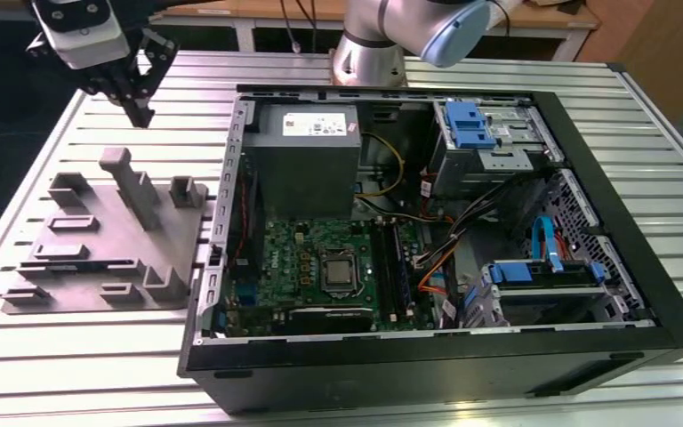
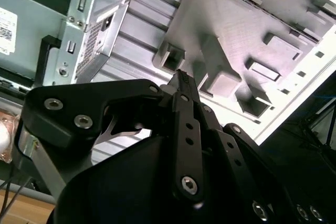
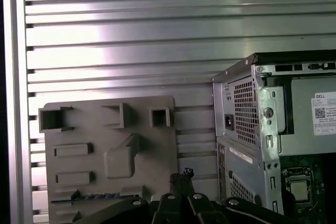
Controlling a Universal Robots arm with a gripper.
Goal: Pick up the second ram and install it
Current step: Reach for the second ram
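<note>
The second ram (image 3: 89,197) is a thin dark strip standing on its long edge in a long slot of the grey fixture plate (image 3: 84,132), close to the gripper (image 3: 181,174) in the first wrist view. In the exterior view the gripper (image 1: 142,116) hangs above the table beyond the far edge of the fixture plate (image 1: 92,289), on the exterior view's left. Its black fingers meet at the tip with nothing between them. In the second wrist view the gripper (image 2: 181,77) points down toward the fixture plate (image 2: 220,24).
An open black computer case (image 1: 437,91) lies on the slatted aluminium table (image 1: 81,356), to the plate's right in the exterior view. Inside are a grey power supply (image 1: 306,147), a green motherboard (image 1: 306,258), cables and blue drive bays (image 1: 466,124). The arm's base (image 1: 372,53) stands behind the case.
</note>
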